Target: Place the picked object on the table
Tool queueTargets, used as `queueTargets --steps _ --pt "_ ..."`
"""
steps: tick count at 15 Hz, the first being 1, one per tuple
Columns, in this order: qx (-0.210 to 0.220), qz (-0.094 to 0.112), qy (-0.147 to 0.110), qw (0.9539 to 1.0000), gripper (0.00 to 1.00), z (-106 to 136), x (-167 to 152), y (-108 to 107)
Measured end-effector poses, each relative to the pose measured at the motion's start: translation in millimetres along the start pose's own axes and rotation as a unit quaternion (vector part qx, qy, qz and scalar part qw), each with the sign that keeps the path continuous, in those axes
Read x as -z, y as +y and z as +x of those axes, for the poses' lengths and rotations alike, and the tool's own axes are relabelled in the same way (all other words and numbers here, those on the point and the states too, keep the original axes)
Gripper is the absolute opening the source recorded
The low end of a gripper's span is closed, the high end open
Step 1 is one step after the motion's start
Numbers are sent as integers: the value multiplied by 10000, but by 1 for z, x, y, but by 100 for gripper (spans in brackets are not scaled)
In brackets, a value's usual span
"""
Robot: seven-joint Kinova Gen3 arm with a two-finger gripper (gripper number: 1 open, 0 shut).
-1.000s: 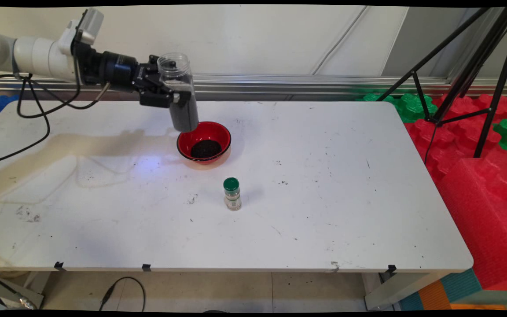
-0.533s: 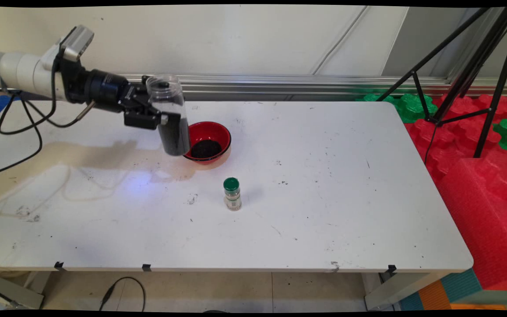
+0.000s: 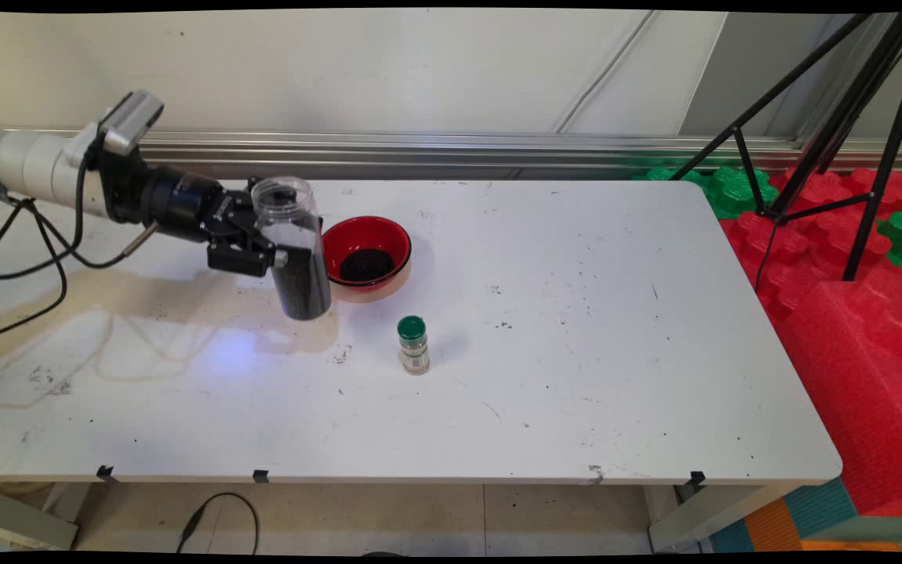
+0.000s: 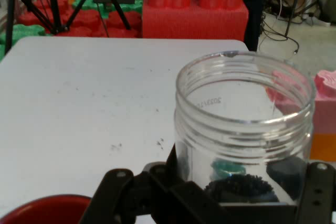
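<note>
My gripper [image 3: 275,258] is shut on a clear plastic jar [image 3: 292,247], open at the top and about half full of dark grains. The jar stands nearly upright, its base well above the table just left of a red bowl [image 3: 367,235] that holds a heap of the same dark grains. In the hand view the jar's [image 4: 244,124] open threaded mouth fills the lower right, with the gripper [image 4: 220,192] clamped round it and the bowl's rim [image 4: 44,208] at the bottom left. A small spice bottle [image 3: 413,345] with a green cap stands in front of the bowl.
Red and green foam blocks [image 3: 850,313] are stacked off the table's right side, with a black tripod [image 3: 850,141] over them. Black cables [image 3: 28,243] hang from the arm at the left. The white table [image 3: 576,352] carries scattered dark specks.
The arm has carried the jar down and to the left, from above the bowl's back rim to a lower spot beside the bowl's left side. The jar has stayed upright in the grip.
</note>
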Motion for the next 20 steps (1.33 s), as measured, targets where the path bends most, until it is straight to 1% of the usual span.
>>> queueTargets --steps 7,13,20 --pt "42 -69 -68 9999 0 -27 -9 9" --pt "13 -67 -119 9999 0 -47 -17 10" --pt "-51 -74 -241 9997 0 -70 -25 13"
